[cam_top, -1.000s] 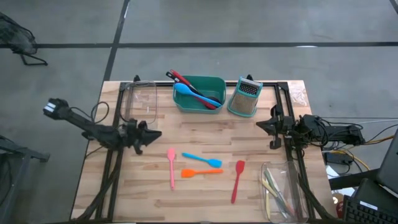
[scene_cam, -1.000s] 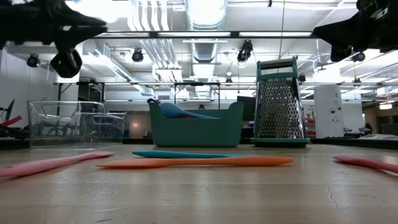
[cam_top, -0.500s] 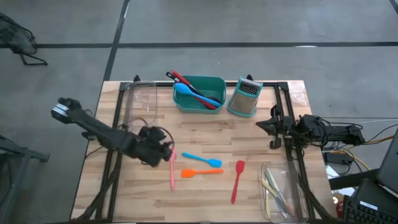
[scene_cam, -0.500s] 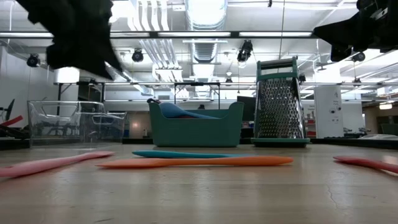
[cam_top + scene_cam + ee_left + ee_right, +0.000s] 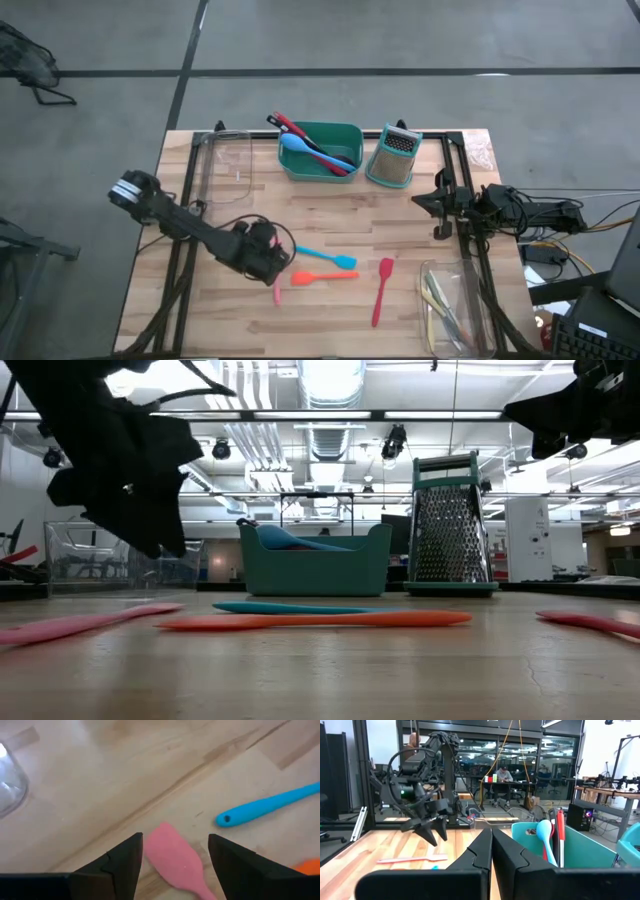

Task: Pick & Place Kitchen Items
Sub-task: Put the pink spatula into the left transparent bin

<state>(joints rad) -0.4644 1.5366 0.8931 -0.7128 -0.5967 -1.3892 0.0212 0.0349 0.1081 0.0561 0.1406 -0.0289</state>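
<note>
The pink spatula (image 5: 176,860) lies flat on the desk (image 5: 330,215), beside the blue spoon (image 5: 325,257). My left gripper (image 5: 172,857) has swung in over its blade, jaws wide; grasping comes next. Right gripper (image 5: 491,851) waits, jaws closed.

the left pincer (image 5: 172,857) hangs spread open over the pale wood counter (image 5: 100,780), its dark fingers (image 5: 125,862) flanking the head of a pink spatula (image 5: 175,860); near the spatula lies a blue handle (image 5: 270,805), with an orange tip (image 5: 310,866) beyond.
</note>
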